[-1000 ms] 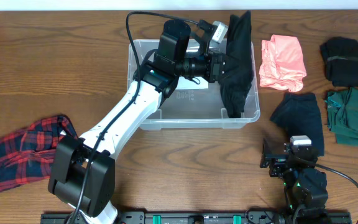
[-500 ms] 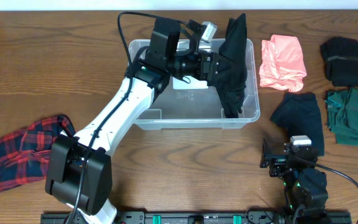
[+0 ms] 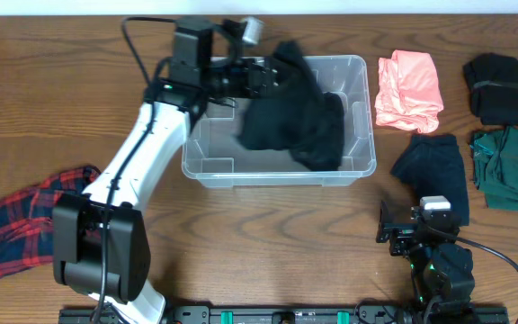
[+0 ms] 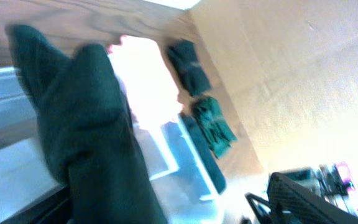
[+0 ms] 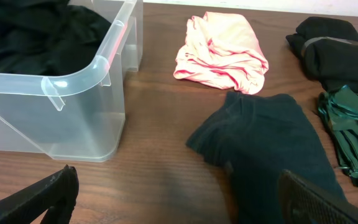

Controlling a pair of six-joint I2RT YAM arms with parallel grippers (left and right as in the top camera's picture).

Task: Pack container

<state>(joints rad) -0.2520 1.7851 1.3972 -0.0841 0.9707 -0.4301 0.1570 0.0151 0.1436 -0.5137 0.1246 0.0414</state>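
The clear plastic container stands at mid-table, and a black garment lies spread inside it, one corner rising toward the back rim. My left gripper hovers over the bin's back left part with its jaws wide apart. In the left wrist view the dark cloth is still draped over one side of the left gripper; the other finger is bare. My right gripper rests open near the front right, with the navy garment's lower end between the jaws of that gripper. The container's corner is to its left.
Right of the bin lie a pink garment, a navy one, a black folded one and a green one. A red plaid cloth lies at the left edge.
The left arm swung left across the bin. Its jaws went from shut to wide apart, and the black garment dropped from hanging at the right wall to lying in the bin.
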